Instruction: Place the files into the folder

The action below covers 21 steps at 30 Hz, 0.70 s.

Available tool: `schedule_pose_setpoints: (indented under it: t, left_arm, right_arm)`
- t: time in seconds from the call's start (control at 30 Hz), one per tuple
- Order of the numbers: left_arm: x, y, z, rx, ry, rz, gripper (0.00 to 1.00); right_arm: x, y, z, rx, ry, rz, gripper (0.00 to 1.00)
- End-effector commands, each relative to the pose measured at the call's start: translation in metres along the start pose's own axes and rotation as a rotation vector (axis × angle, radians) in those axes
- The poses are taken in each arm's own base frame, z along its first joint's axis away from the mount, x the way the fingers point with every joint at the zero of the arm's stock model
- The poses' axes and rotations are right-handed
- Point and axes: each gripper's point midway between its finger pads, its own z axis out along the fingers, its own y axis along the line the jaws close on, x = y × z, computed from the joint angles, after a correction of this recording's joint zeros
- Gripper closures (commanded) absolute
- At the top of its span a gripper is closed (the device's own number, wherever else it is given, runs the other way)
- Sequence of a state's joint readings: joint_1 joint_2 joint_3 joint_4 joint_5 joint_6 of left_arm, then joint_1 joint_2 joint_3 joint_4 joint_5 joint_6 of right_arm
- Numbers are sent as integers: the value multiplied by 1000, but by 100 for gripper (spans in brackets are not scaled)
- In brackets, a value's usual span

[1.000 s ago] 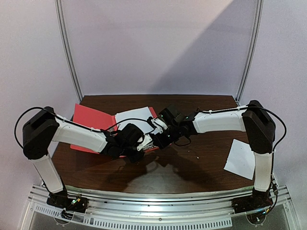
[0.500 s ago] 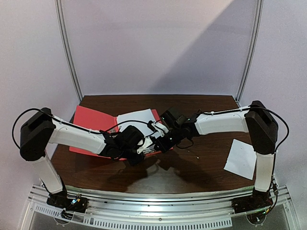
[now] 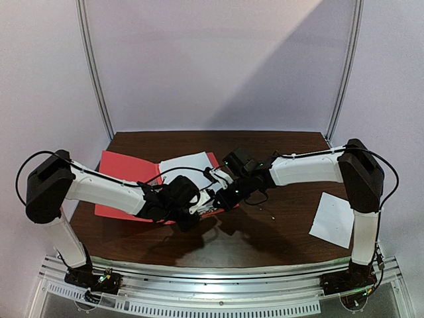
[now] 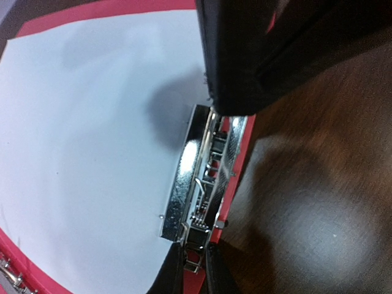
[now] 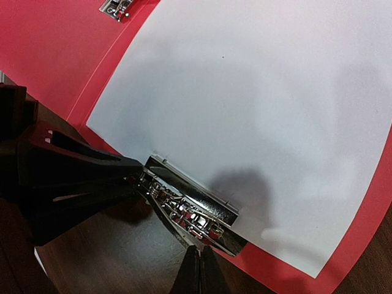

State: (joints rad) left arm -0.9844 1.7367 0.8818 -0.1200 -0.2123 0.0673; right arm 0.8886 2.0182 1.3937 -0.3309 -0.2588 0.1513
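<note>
The thin red card folder (image 3: 122, 169) lies open on the dark wooden table (image 3: 278, 225), toward its left edge. One white paper sheet (image 3: 189, 164) lies flat on the folder's right half. A silver metal spring clip (image 5: 193, 214) sits at the folder's near edge, its bar over the sheet's border; whether it is clamped down, cannot tell. The left gripper (image 4: 195, 266) has its jaws narrowed onto the clip's end lever, pinching it. The right gripper (image 5: 197, 260) has its fingers pressed together, tips touching the clip's outer side. A second white paper sheet (image 3: 333, 220) lies by the table's right edge, well apart from the folder.
</note>
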Motion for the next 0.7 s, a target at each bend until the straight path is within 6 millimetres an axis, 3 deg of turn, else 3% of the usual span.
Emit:
schedule_pose_setpoints:
  t: [0.0, 0.67]
  left_arm:
    - [16, -54, -3, 193, 29, 51, 100]
    - [20, -54, 1, 199, 41, 35, 100]
  right_arm:
    - [43, -24, 30, 48, 116, 29, 100]
    - [72, -40, 53, 41, 174, 62, 100]
